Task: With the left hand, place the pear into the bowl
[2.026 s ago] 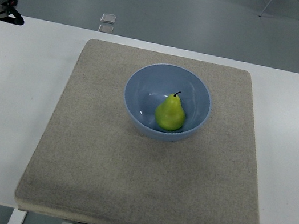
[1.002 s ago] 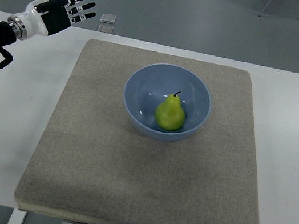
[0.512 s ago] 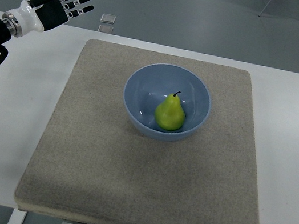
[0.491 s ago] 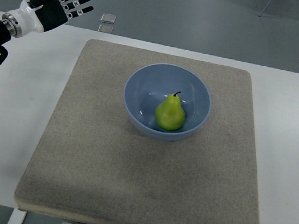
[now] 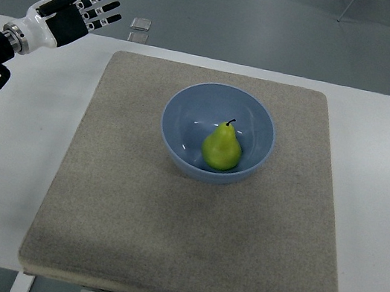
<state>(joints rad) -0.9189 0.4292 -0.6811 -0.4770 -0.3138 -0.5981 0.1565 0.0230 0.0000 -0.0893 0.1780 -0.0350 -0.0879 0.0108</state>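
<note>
Top view: pear point(image 5: 222, 149) sits in bowl point(image 5: 186, 110), well apart from empty, spread-fingered left hand point(image 5: 74, 10).

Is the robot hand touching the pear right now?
Apart. The top view shows the left robot hand open at the table's far corner, the pear inside the bowl.
</note>
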